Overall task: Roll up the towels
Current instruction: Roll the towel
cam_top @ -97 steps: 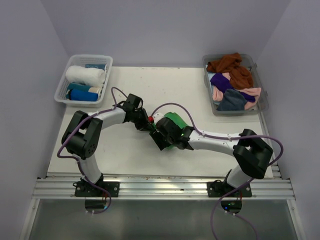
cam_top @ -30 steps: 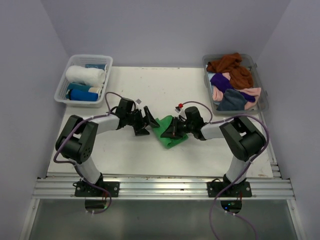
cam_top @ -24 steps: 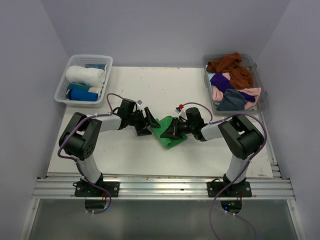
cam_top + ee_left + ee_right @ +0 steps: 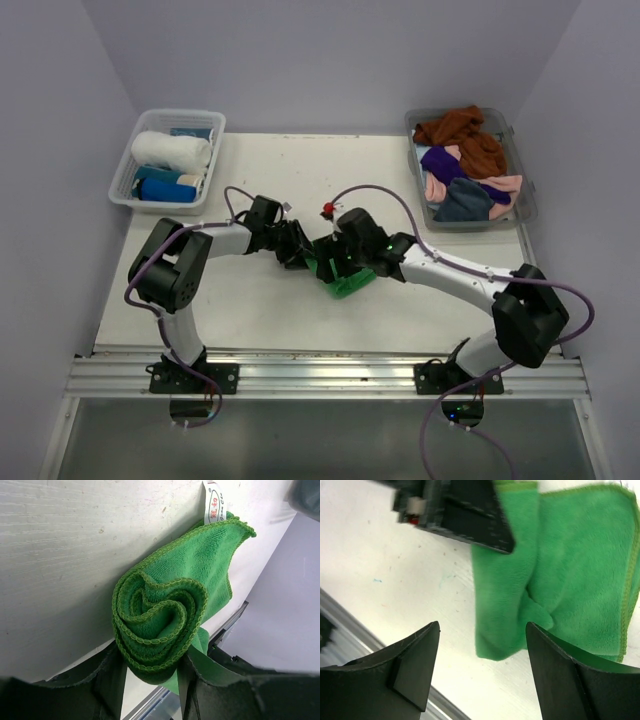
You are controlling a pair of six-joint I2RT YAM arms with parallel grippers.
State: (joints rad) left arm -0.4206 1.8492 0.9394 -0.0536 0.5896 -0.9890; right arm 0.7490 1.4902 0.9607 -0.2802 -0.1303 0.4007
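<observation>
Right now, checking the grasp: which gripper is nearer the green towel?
Left. The left gripper clamps the green towel at its roll; the right gripper hovers open above it.

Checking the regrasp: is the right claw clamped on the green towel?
No, the right wrist view shows the right claw wide open over the green towel, with nothing pinched in it.

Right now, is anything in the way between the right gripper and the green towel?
Only the left gripper, which clamps the rolled end of the green towel and shows at the top of the right wrist view. The flat part of the towel lies bare under the open right gripper, with nothing visible between them.
</observation>
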